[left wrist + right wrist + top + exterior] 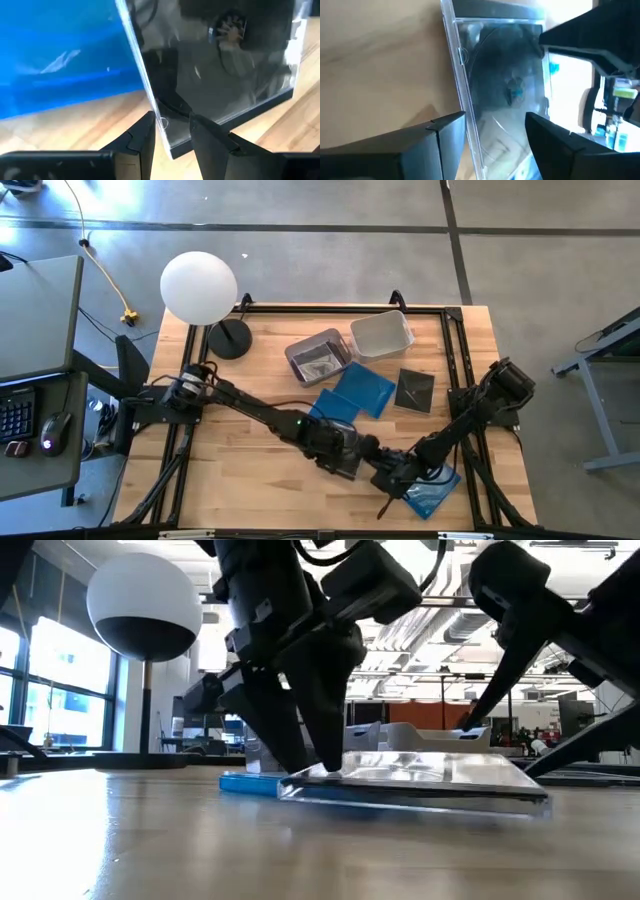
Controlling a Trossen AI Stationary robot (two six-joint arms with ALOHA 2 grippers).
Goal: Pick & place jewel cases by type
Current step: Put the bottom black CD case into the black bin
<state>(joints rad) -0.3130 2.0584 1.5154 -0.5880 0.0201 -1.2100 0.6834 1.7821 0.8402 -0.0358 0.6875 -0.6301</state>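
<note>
A dark jewel case with a clear shiny front (420,775) lies low near the table's near edge, with a blue case (60,60) beside it. My left gripper (345,458) reaches down to the dark case's left corner and is part open. My right gripper (395,480) hovers open above the same case (505,75), one finger on each side of its clear hinge edge, clear of it. Another blue case (432,498) lies under the right arm. Two more blue cases (355,390) and a black one (415,390) lie flat mid-table. My left gripper is over the dark case at its near left corner (172,147) with the two fingertips (318,765) apart. The fingers come from above, slanting down. The case stays nearly flat, and its long lower edge (450,802) rests low on the table.
A grey tub (318,358) and a clear tub (382,335) stand toward the far edge. A lamp with a white ball shade (200,288) stands at the far left corner. Bare wood lies at the near left.
</note>
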